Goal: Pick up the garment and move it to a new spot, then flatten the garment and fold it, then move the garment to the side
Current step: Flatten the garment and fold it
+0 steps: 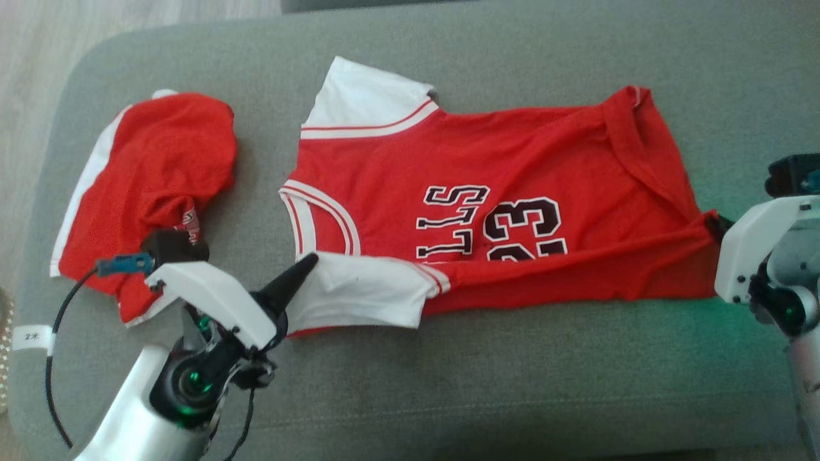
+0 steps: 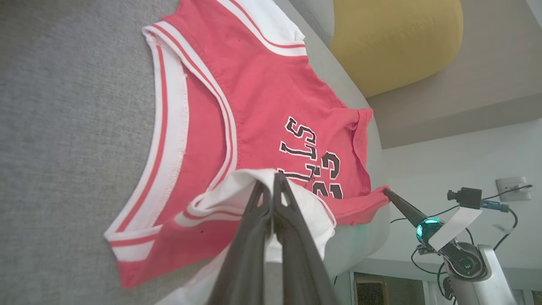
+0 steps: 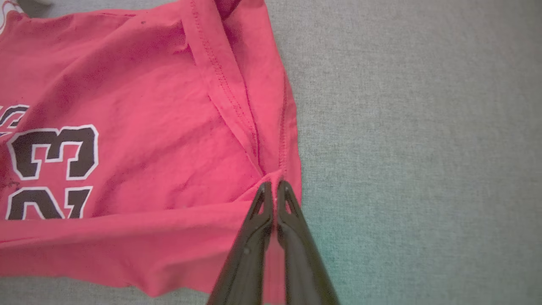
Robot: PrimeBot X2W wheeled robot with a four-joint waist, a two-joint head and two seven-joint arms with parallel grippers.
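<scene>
- Red jersey with white sleeves and a black number 23 is spread across the middle of the grey sofa seat. Its collar is turned to the robot's left and its hem to the right.
- The near long edge of the jersey is folded over, so that the number is partly covered.
- The left gripper is closed on the near white sleeve. In the left wrist view the sleeve cloth is seen pinched between the two dark fingers.
- The right gripper is closed on the near corner of the hem, where red cloth is gathered at its tips.
- A second red and white garment is laid crumpled at the left of the seat, apart from the jersey.
- A yellow cushion is seen beyond the seat in the left wrist view.
</scene>
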